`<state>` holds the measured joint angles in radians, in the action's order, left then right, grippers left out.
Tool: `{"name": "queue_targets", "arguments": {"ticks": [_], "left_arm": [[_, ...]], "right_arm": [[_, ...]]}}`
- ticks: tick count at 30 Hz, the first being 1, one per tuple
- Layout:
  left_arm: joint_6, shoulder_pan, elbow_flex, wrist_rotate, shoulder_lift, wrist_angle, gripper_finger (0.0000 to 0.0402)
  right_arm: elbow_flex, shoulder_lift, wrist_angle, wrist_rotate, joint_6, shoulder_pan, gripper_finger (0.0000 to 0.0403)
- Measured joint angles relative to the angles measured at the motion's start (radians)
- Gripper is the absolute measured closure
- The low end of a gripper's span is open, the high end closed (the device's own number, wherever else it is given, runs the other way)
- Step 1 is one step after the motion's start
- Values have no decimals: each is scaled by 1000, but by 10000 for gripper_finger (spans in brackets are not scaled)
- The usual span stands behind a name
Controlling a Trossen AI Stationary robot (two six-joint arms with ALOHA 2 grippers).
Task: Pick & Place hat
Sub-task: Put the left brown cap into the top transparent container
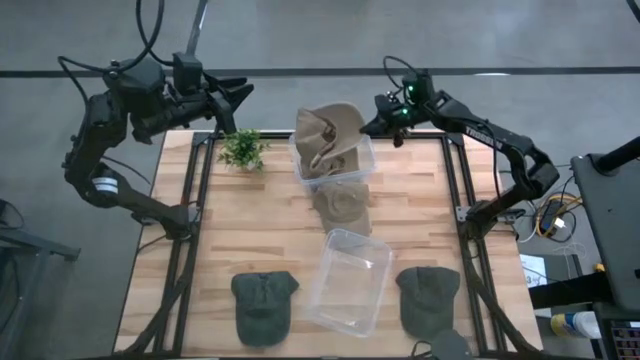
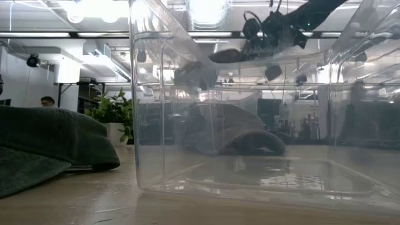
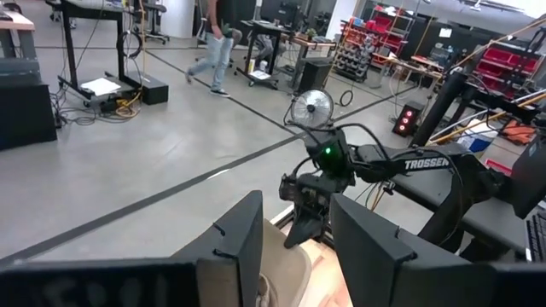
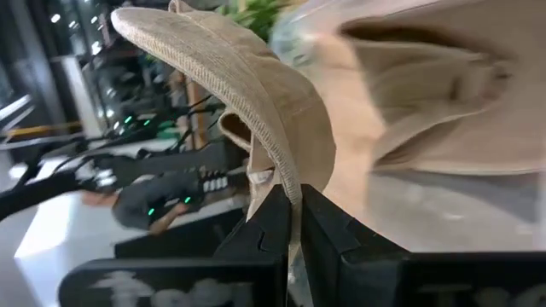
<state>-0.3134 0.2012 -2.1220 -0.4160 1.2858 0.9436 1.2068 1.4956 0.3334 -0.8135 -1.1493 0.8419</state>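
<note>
A tan cap (image 1: 328, 126) hangs over the far clear bin (image 1: 362, 172), which holds more tan cloth. My right gripper (image 1: 373, 126) stands at that bin's right far corner and is shut on the cap. A second tan cap (image 1: 343, 208) lies flat on the table just nearer than the bin. Two dark green caps (image 1: 263, 305) (image 1: 428, 291) lie at the near edge, either side of a second clear bin (image 1: 350, 282). My left gripper (image 1: 238, 97) is open in the air beyond the table's far left corner, touching nothing. My right gripper pinches the tan cap's edge (image 4: 288, 189) between its two fingers (image 4: 260, 228), coming from the table's right side. The stitched brim (image 4: 223, 75) arches away from the fingers. In the low view the cap (image 2: 226, 56) is held up above the bin.
A small potted plant (image 1: 241, 148) stands at the table's far left, close to the far bin. In the low view the near clear bin (image 2: 262, 125) fills the foreground, with a green cap (image 2: 50, 140) to its left. A person walks in the room beyond (image 3: 213, 47).
</note>
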Motion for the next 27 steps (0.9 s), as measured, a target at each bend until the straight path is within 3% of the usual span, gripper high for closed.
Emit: {"name": "queue_targets", "arguments": {"ticks": [14,27], "left_arm": [[48,0,0,0,-6,0,271],[51,0,0,-1,-16,0,271]], "right_arm": [[-160,0,-24,85,-34,-12,383],[-183,10,-22,105,21,-45,231]]}}
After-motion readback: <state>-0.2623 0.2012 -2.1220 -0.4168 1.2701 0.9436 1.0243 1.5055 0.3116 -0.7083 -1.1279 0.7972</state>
